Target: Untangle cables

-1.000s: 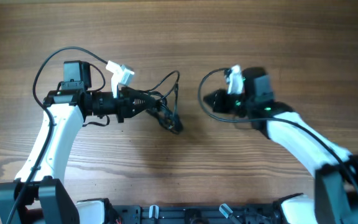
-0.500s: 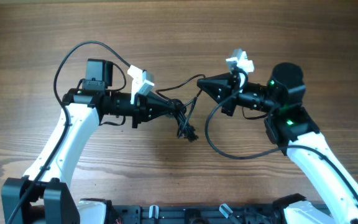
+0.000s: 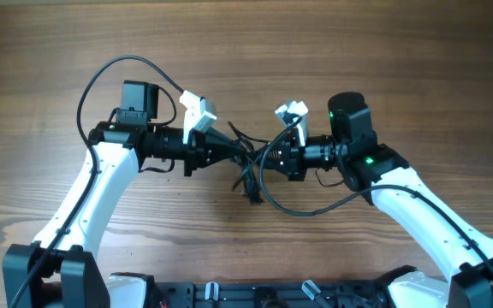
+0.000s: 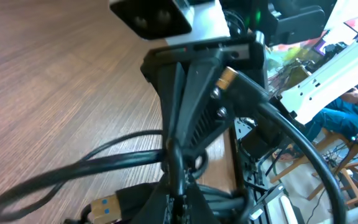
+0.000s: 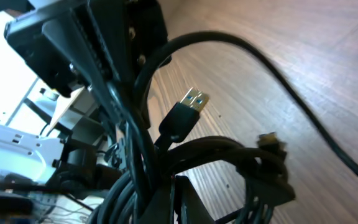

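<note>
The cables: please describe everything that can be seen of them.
The cables are thin black cords, rubbery in look, tangled into a small knot. The left gripper and the right gripper are both shut on it from opposite sides. Short ends hang below. A USB plug with metal shell and blue insert sticks out.

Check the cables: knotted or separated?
Knotted. The cables form one clump, strands looped over each other; a plug pokes out of it in the right wrist view.
</note>
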